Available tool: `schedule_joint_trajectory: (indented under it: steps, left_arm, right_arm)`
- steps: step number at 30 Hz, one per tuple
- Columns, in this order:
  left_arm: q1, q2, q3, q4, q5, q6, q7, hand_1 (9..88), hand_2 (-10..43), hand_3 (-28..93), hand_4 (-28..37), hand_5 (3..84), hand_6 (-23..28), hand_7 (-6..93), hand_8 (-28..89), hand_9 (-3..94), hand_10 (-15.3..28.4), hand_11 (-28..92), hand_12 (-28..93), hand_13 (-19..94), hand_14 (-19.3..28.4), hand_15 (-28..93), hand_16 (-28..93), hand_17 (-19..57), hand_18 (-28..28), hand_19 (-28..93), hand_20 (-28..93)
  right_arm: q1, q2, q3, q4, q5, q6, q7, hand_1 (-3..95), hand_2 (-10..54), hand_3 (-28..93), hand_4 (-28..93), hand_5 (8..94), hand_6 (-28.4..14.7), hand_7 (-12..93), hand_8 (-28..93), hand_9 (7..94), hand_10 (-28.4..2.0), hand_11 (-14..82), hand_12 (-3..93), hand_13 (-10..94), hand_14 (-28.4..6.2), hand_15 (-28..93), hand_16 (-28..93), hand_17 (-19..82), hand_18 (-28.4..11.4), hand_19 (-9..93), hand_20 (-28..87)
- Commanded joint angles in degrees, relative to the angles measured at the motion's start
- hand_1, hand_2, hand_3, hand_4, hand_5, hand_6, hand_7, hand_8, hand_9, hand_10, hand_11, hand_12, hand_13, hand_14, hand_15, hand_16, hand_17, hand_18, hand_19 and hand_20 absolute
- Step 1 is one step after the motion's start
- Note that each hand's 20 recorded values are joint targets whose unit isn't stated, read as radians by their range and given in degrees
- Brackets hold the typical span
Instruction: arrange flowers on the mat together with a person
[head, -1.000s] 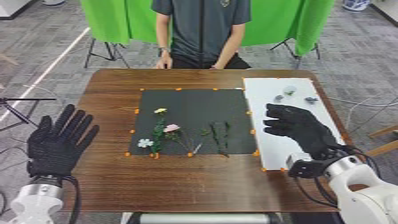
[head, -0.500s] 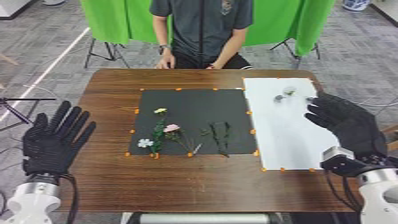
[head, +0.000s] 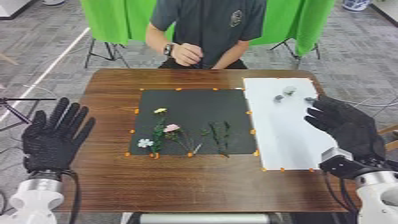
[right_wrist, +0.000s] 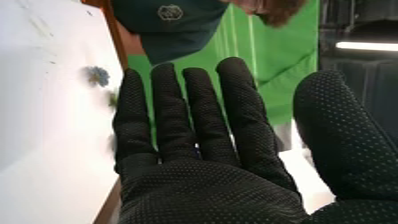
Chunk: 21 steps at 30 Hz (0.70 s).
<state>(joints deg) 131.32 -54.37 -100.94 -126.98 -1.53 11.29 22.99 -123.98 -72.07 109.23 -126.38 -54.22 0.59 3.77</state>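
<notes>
- Near the far end of the white sheet (head: 293, 140): pale flower (head: 289, 90), likely light, soft-petalled, easily crushed; best pinched low, below the bloom.
- At the sheet's outer side: right hand (head: 348, 125), fingers straight, grasping nothing; left hand (head: 53, 142) likewise released.
- Toward the black mat (head: 191, 102): travel high, past laid stems (head: 226, 137); mind the worktop (head: 107, 182) edge.

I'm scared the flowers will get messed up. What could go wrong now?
The right hand is close to a small flower on the white sheet, so it might nudge it. The person's hand is raised beyond the table; if both reach in, they could bump. On the black mat, the pink flower lies close to a leafy stem, so moving one might drag the other.
</notes>
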Motion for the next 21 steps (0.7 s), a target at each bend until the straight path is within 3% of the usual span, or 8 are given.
schedule_joint_trajectory:
  steps: [1,4,7,9,12,21]
  left_arm:
    - [-0.11,0.37,-0.27,0.21,-0.42,-0.60,0.75,29.2,14.7,71,-28.3,52.7,6.8,7.2,-9,51.4,13.8,14,8,35,11.7,16,-4,-1.6,11.8,23,13]
    - [-2.15,0.28,1.23,1.05,-0.91,-0.05,0.20,29.1,14.7,72,-28.3,52.7,7.1,7.0,-9,51.3,13.9,14,8,35,11.8,17,-4,-1.5,11.8,23,13]
    - [-2.28,0.20,1.20,1.11,-0.35,-0.78,-0.92,28.8,14.7,72,-28.3,51.6,7.4,6.7,-9,49.7,14.0,14,8,34,12.0,17,-4,-1.5,11.8,23,13]
    - [-2.14,0.22,0.81,1.11,-0.07,-1.15,-0.45,28.6,14.7,72,-28.3,50.8,7.4,6.8,-9,48.6,14.1,14,8,34,12.0,17,-5,-1.7,11.8,24,13]
    - [-2.34,0.01,1.15,1.13,-0.48,-0.51,-0.73,28.5,14.6,72,-28.3,49.6,7.2,7.1,-8,46.6,14.0,13,8,33,12.1,16,-5,-1.9,11.9,24,13]
    - [-2.15,0.23,1.14,1.13,-0.05,-2.35,-0.51,28.3,14.3,72,-28.3,48.0,7.0,7.1,-8,44.6,14.1,13,9,32,12.1,16,-4,-2.2,12.0,24,13]
  right_arm:
    - [0.08,0.98,-0.95,-0.38,-0.94,0.41,-1.56,25.8,11.5,81,-25,49.9,-5.8,17,-13,43.3,-15.6,10.5,11.3,35,-14.3,23,12,12,-18.0,47,14]
    - [1.50,2.33,-2.08,-0.09,-0.24,5.67,-1.44,25.5,11.3,81,-25,47.7,-6.1,17,-13,42.0,-15.3,10.5,11.4,34,-14.2,23,12,12,-18.0,47,14]
    - [1.98,3.12,-2.42,-0.21,-0.59,5.83,-1.75,25.5,10.9,82,-25,46.5,-6.4,17,-13,40.9,-15.2,10.8,11.5,33,-14.1,23,12,12,-18.0,47,14]
    - [2.17,2.99,-3.00,0.04,-0.36,5.18,-1.98,25.5,10.9,82,-25,46.3,-6.4,17,-13,40.8,-15.2,10.9,11.4,33,-14.1,24,12,12,-18.0,48,14]
    - [1.83,3.29,-3.35,-0.09,0.21,6.55,-1.89,25.5,10.8,82,-25,46.2,-6.4,17,-13,40.7,-15.2,11.0,11.4,33,-14.1,24,12,12,-18.0,48,14]
    - [1.13,3.84,-3.37,-0.38,0.24,6.57,-3.04,25.7,10.7,82,-25,46.4,-6.4,17,-13,40.8,-15.2,11.3,11.3,33,-14.0,24,12,12,-18.0,48,14]
